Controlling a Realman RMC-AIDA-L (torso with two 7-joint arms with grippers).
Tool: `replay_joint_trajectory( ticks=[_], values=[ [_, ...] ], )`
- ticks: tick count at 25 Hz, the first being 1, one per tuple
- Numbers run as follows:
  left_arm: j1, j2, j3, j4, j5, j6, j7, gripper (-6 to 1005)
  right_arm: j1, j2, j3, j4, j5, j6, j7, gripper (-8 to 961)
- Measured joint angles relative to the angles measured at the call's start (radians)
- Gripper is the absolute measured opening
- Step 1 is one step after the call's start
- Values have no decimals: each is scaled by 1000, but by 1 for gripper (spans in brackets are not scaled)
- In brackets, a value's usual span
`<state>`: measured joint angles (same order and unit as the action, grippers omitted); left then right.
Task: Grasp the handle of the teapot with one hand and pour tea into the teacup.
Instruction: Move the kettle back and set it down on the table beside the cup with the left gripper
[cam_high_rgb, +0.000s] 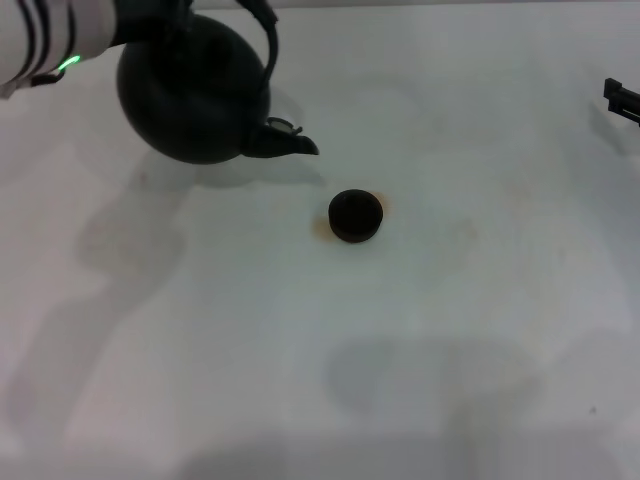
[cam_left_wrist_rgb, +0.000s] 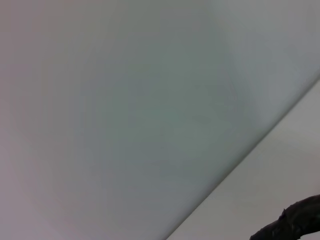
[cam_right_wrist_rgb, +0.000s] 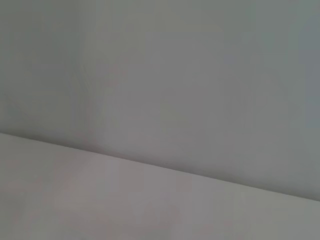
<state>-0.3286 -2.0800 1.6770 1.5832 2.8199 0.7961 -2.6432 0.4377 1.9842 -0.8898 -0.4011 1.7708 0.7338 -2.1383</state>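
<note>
Teapot (cam_high_rgb: 190, 95) aloft far-left under left arm, grip on handle (cam_high_rgb: 266, 40) unseen, spout aimed right and near toward teacup (cam_high_rgb: 355, 216), short of its rim; right gripper (cam_high_rgb: 622, 100) idle far right.

The teapot (cam_high_rgb: 195, 95) occupies the upper left of the head view, above the table (cam_high_rgb: 300, 380), with its spout (cam_high_rgb: 290, 143) directed toward the lower right of the frame. The handle (cam_high_rgb: 265, 40) arches over the pot's right side, up to the top edge. The left arm (cam_high_rgb: 45, 40) enters at the upper left corner, touching the pot's upper left (its fingers are out of view). The teacup (cam_high_rgb: 356, 215) stands on the table near centre, below and right of the spout tip, apart from it. 1 part of the right gripper (cam_high_rgb: 621, 98) shows at the right edge, well apart from the cup.
</note>
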Motion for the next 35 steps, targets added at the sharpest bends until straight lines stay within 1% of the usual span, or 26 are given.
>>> replay_joint_trajectory(
  ticks=[1, 5, 10, 20, 25, 29, 33, 35],
  values=[
    [0, 0, 0, 0, 0, 0, 0, 110, 0, 0, 0, 0, 0, 0, 0, 845],
    [66, 0, -9, 14, -55, -58, -4, 110, 4, -2, -1, -1, -4, 0, 0, 845],
    [126, 0, -19, 12, -106, -113, -4, 111, 4, -6, -2, -1, -14, -2, 2, 845],
    [248, 0, -21, -8, -185, -254, -3, 111, -5, -3, -3, 4, -28, -25, -2, 845],
    [287, 0, -12, -8, -225, -299, 10, 110, -8, 2, -3, 1, -38, -23, -6, 845],
    [328, 1, 20, -23, -232, -373, 25, 110, -9, 5, -3, 1, -40, -11, -16, 845],
    [361, 3, 32, -66, -233, -463, 29, 111, -11, 6, -1, -1, -41, 0, -31, 845],
    [366, 5, 33, -94, -242, -502, 30, 111, -11, 7, 1, -1, -41, 3, -37, 845]
  ],
)
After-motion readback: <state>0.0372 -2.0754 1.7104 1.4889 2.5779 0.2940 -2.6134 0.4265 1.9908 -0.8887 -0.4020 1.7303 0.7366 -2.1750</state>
